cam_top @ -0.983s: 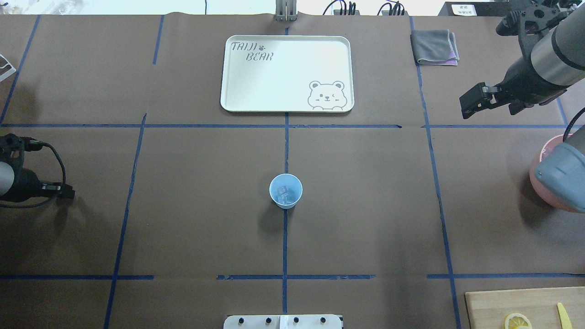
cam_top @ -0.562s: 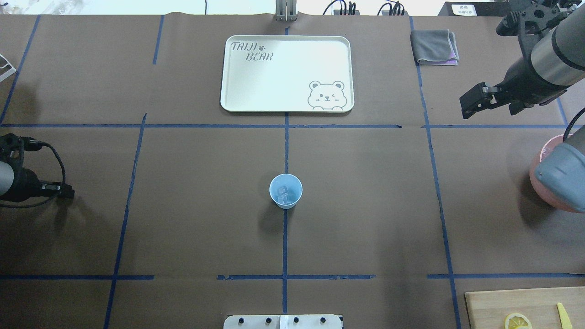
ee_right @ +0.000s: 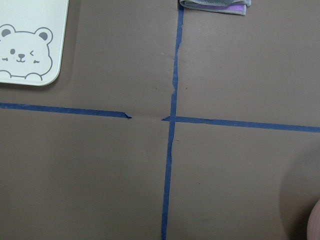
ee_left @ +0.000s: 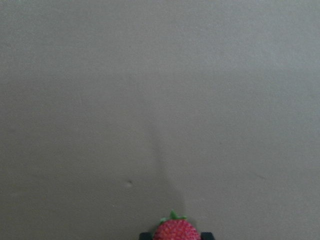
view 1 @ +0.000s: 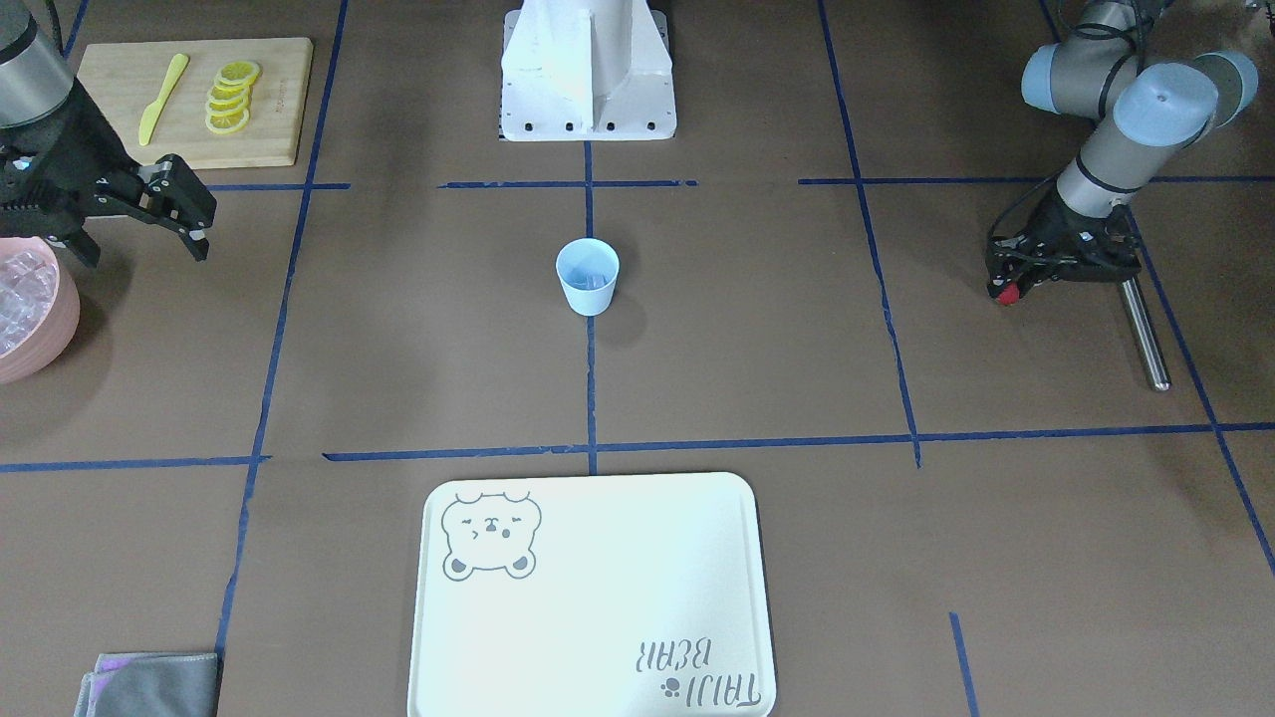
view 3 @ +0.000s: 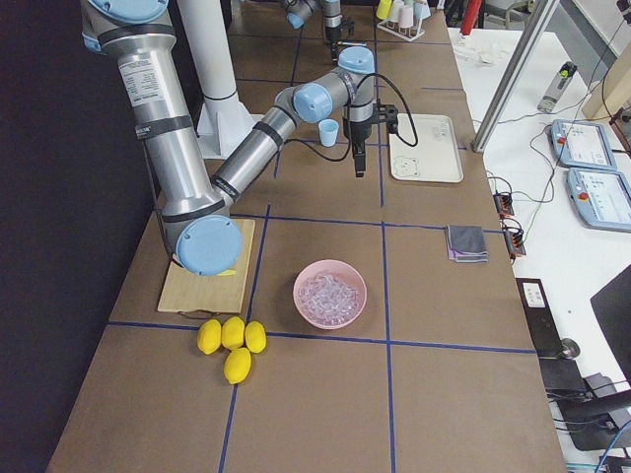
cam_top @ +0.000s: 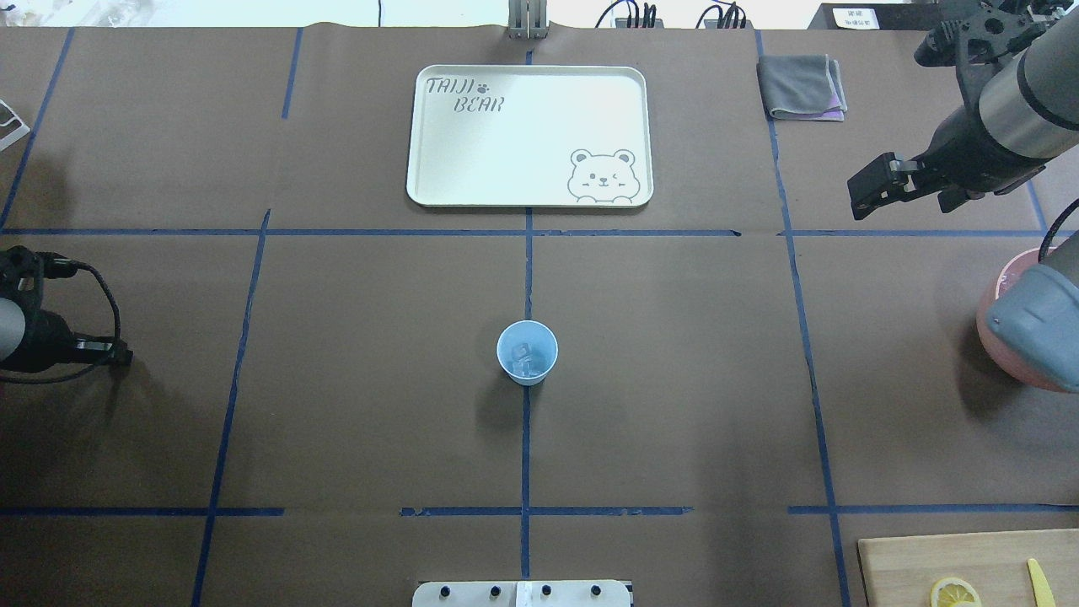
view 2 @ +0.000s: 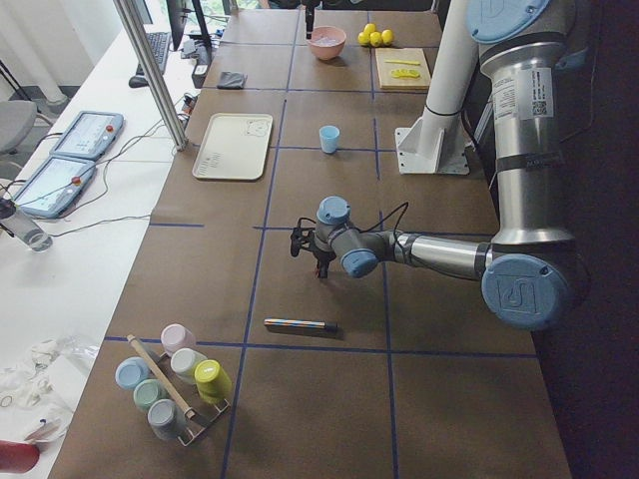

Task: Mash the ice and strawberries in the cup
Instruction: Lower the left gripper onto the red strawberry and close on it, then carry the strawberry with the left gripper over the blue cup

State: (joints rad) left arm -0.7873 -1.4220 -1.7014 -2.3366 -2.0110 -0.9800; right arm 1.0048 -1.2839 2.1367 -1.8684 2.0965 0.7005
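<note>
The light-blue cup stands upright at the table's middle with clear ice cubes inside. In the front-facing view the cup is far from both arms. My left gripper hangs low over the table at the robot's left, shut on a small red strawberry with a green tip. The berry shows as a red dot at the fingertips. My right gripper hovers open and empty at the far right, near a pink bowl of ice.
A cream bear tray lies beyond the cup. A folded grey cloth sits right of it. A metal rod lies close to the left gripper. A cutting board holds lemon slices and a yellow knife.
The left gripper has stayed in place near the overhead view's left edge. The right arm, the cup and its ice look unchanged.
</note>
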